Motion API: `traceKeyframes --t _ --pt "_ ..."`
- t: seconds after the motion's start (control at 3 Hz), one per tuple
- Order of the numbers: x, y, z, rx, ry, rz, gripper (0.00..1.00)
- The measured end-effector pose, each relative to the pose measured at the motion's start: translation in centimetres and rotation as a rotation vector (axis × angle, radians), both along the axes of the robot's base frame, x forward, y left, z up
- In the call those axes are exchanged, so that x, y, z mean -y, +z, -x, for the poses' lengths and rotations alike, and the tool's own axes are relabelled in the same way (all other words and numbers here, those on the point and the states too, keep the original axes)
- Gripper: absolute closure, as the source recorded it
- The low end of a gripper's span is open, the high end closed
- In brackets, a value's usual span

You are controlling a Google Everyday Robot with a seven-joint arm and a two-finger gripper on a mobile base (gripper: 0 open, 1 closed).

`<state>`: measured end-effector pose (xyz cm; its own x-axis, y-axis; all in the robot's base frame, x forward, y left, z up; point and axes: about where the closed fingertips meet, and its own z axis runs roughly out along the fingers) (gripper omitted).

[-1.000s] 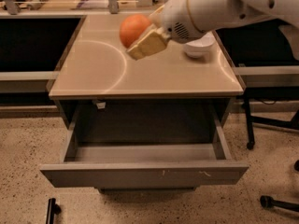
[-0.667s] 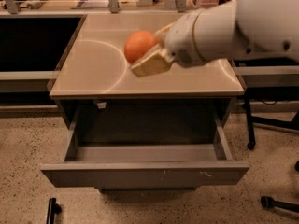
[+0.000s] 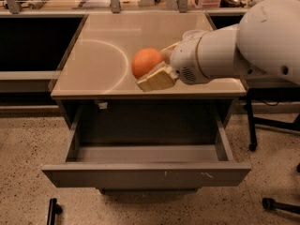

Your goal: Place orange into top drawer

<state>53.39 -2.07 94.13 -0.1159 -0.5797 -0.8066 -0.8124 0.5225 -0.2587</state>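
Observation:
The orange (image 3: 146,62) is a round bright orange fruit held between the tan fingers (image 3: 157,80) of my gripper (image 3: 157,68). The gripper is shut on it and carries it above the front half of the cabinet top, a little right of middle. The white arm comes in from the right. The top drawer (image 3: 146,174) is pulled out below the cabinet top, a wide shallow grey drawer with a scratched flat front. Its inside shows nothing in it. The orange is above and behind the drawer's opening.
The tan cabinet top (image 3: 98,64) has a pale ring mark on its left half. The white arm covers the top's right side. Chair wheels and legs (image 3: 276,203) stand on the speckled floor at the right. A dark object (image 3: 52,210) lies on the floor at the lower left.
The gripper has carried the orange forward from the back of the cabinet top toward its front edge, and lower. The arm now covers the white bowl seen earlier. The drawer has not moved.

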Motion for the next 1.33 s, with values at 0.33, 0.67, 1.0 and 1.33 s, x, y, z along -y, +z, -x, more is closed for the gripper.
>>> traceKeyframes --t 0.33,0.67,1.0,1.33 --pt "0.8 -2.4 1.1 -0.049 -0.06 -0.061 1.0" --pt "1.8 -5.0 2.3 -0.098 -0.124 -0.114 1.0" --pt "1.9 -7.6 2.9 -0.143 -0.157 -0.165 1.0" --pt "1.9 -10.5 3.0 -0.191 -0.176 -0.205 1.0"
